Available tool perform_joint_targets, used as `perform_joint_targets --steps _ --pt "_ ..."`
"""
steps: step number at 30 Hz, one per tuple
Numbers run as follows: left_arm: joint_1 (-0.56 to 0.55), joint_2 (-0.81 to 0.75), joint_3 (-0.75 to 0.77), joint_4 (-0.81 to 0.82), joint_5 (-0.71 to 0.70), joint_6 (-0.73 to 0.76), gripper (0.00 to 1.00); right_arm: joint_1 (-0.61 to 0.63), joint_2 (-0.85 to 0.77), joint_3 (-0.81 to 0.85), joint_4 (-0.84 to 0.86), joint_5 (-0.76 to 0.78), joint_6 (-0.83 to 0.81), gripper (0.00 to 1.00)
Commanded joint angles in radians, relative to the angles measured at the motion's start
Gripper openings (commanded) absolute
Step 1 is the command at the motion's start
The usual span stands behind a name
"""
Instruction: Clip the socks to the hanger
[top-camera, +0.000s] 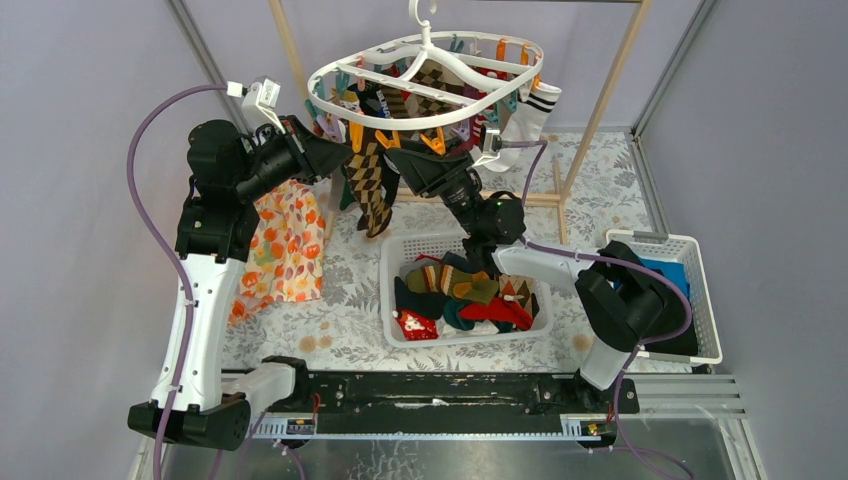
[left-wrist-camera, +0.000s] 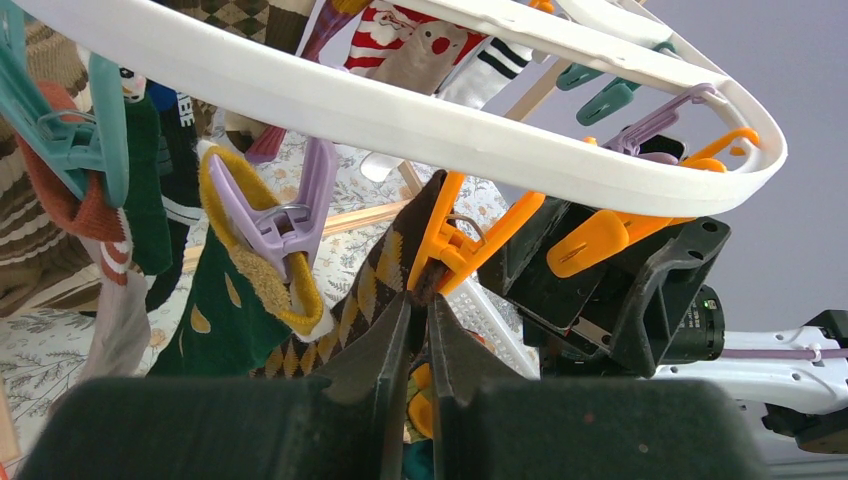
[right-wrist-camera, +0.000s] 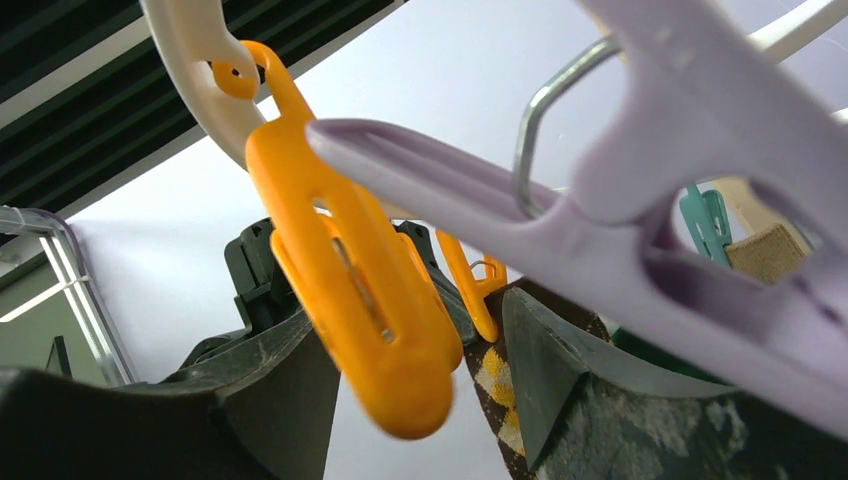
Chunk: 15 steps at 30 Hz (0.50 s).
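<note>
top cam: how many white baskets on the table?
2. Middle basket holds loose socks; right-edge basket holds blue and black clothes. The arms could hide others.

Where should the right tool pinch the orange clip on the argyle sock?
Squeeze the orange clip across its two upper arms, above the wire spring: they splay in a V, jaws down on the argyle sock. Probably come in slanting steeply up from below the hanger rim, opposite the left tool shut on that sock.
</note>
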Motion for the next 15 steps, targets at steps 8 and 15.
perform_joint_targets --steps 8,15 --pt "0.011 -0.005 0.027 0.010 0.010 0.016 0.16 -0.022 -0.018 0.020 0.124 -0.026 0.010 0.34" --pt "0.012 -0.009 0.049 -0.015 -0.002 0.021 0.33 -0.016 -0.040 0.013 0.056 -0.019 -0.035 0.05"
